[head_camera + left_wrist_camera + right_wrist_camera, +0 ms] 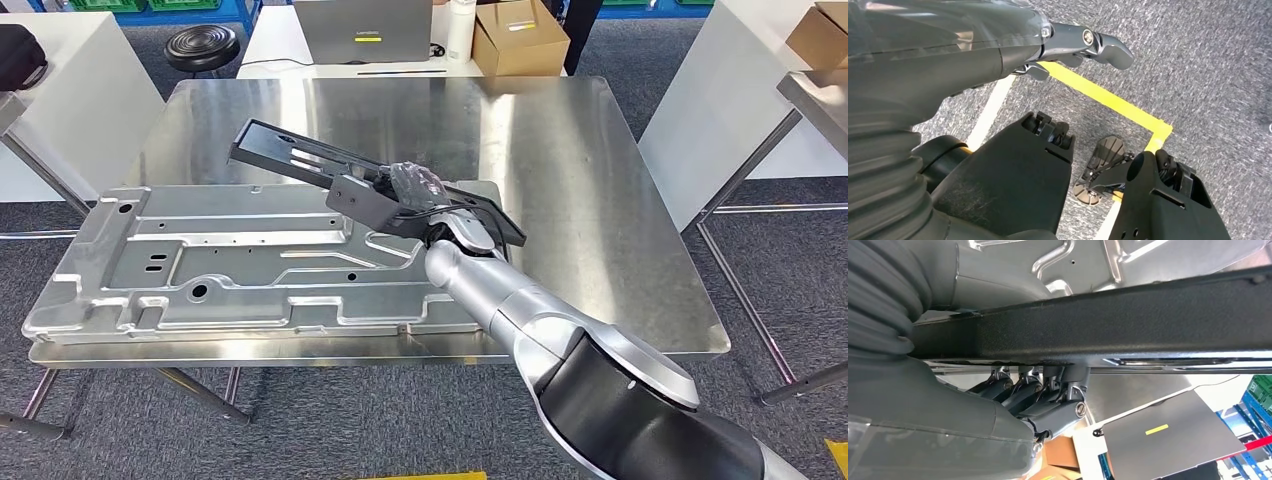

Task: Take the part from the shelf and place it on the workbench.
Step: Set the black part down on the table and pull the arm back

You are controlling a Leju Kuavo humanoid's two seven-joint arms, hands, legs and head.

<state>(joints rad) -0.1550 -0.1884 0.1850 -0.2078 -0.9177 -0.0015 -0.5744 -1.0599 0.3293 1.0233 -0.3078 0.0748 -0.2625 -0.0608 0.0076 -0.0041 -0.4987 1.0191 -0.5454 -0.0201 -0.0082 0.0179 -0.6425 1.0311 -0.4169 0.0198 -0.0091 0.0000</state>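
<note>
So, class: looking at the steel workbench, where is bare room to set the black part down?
Bare steel lies along the workbench right side and far edge. The near left is crowded by the large silver panel, over which the right hand holds the black part.

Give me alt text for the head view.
The robot's right hand holds a long black part tilted above a steel workbench. A large silver stamped panel lies beneath it. A cardboard box sits on the table behind.

part (pixel 1128 325): ends cut off | right hand (pixel 1048 400) fingers (pixel 1068 377): tips hidden behind part
</note>
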